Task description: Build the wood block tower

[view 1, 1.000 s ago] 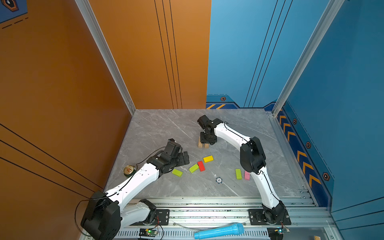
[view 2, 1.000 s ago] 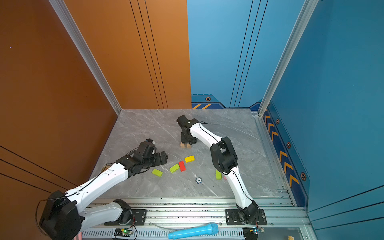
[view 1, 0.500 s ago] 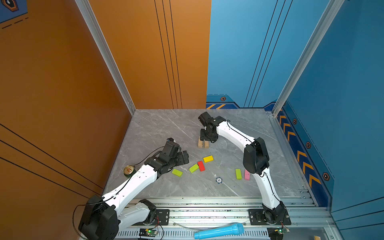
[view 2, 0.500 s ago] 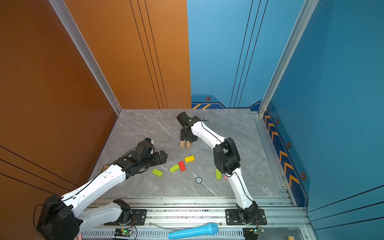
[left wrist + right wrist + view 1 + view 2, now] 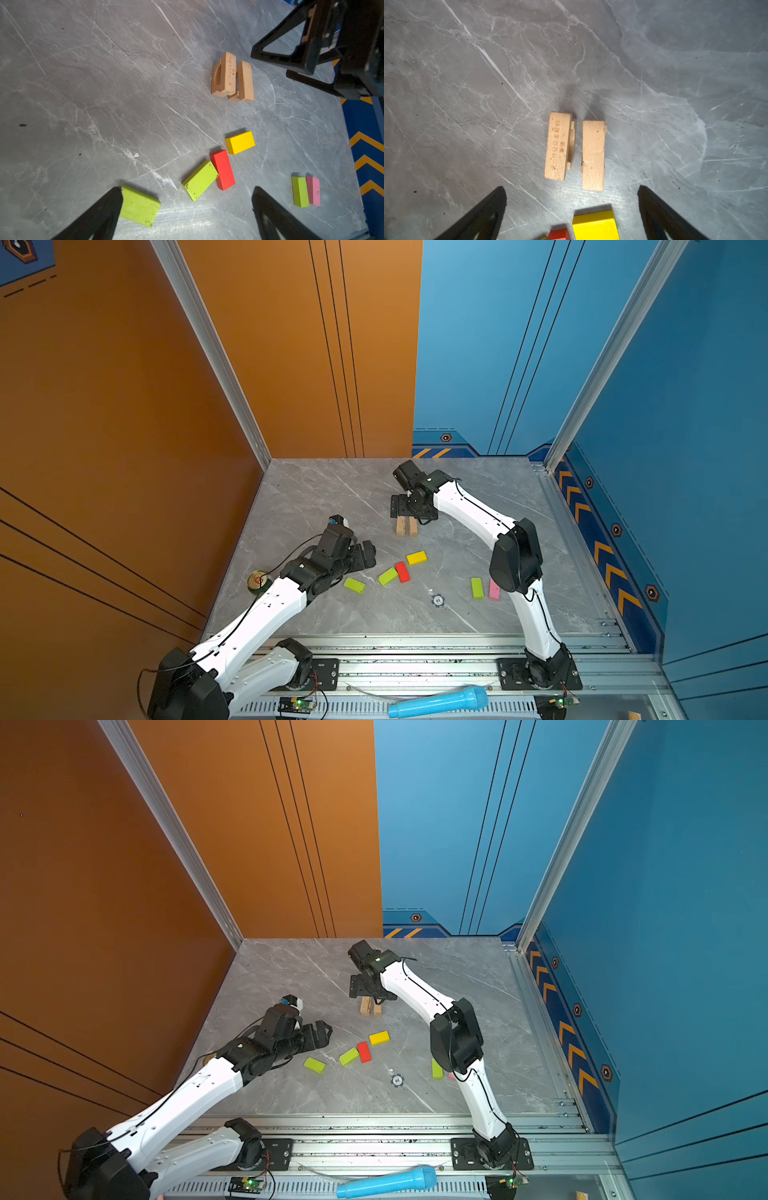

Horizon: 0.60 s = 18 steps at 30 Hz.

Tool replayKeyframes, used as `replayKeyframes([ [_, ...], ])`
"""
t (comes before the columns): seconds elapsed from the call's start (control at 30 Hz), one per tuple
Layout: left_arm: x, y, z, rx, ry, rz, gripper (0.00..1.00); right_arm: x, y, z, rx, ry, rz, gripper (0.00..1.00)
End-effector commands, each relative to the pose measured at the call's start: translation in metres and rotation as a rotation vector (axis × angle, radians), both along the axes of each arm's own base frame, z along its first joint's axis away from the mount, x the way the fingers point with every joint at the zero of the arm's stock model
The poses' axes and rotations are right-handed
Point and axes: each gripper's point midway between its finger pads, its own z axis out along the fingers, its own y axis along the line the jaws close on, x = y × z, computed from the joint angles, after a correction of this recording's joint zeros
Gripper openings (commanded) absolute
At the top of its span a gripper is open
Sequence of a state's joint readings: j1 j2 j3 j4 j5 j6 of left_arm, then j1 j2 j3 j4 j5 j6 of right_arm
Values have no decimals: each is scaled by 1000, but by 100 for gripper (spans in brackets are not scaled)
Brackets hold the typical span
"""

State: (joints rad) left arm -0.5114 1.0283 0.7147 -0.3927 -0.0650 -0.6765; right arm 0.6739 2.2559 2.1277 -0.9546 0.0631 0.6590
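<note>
Marble tabletop (image 5: 332,497): two tan blocks (image 5: 557,145) paired under right gripper (image 5: 571,187), jaws spread, empty; left gripper (image 5: 187,187) same, near green block (image 5: 139,207).

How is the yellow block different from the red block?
The yellow block lies nearer the tan blocks than the red block. A lime green block touches the red block, not the yellow block. Both lie flat on the table, same brick shape.

A round blue-white token (image 5: 437,600) lies near the table's (image 5: 316,497) front edge; a can (image 5: 257,580) stands at its left edge.
</note>
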Motion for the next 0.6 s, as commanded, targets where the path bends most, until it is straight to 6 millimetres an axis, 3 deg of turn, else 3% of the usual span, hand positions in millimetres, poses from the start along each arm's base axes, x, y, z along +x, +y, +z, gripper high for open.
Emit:
replayKeyframes([
  [0.0, -6, 8, -6, 18, 13, -5, 98, -2, -3, -21, -35, 52, -37, 100],
  [0.57, -1, 24, -24, -4, 47, 36, 98, 8, -3, -61, -80, 133, -43, 100],
])
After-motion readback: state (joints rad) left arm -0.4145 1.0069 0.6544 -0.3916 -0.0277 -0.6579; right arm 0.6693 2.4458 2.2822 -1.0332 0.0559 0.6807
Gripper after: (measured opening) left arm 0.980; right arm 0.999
